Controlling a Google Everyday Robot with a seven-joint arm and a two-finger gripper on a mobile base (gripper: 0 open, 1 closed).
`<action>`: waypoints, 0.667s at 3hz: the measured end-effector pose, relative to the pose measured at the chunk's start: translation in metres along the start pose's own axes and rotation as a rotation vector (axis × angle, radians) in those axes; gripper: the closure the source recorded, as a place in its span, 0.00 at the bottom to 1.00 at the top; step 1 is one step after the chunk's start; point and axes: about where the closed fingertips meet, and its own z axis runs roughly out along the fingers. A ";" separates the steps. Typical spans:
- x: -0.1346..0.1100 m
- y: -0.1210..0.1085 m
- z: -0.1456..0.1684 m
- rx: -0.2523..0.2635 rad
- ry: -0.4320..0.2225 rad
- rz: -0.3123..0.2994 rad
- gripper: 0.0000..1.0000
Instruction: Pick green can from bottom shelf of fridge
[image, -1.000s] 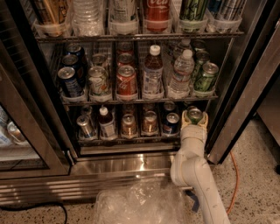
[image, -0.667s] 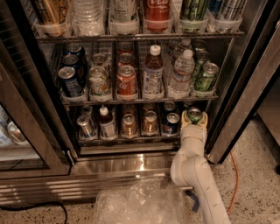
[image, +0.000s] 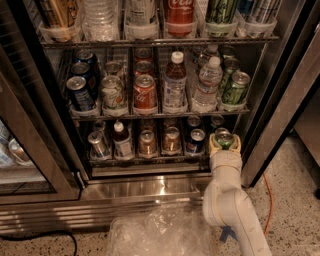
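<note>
at right of bottom shelf (image: 150, 159), hand (image: 225, 143) seemingly grips upright green can (image: 224, 138).

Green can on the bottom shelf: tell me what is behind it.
A second can top shows behind the green can, held by the gripper; another can top shows farther back.

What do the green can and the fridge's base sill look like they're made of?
The green can looks like aluminium, painted green with a shiny silver top; the hand sits around it at the right end of the bottom shelf. The base sill is probably stainless steel, glossy, showing bright reflections.
</note>
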 end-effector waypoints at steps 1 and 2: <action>0.000 0.000 0.000 0.000 0.000 0.000 1.00; -0.003 0.003 -0.009 -0.020 -0.026 0.002 1.00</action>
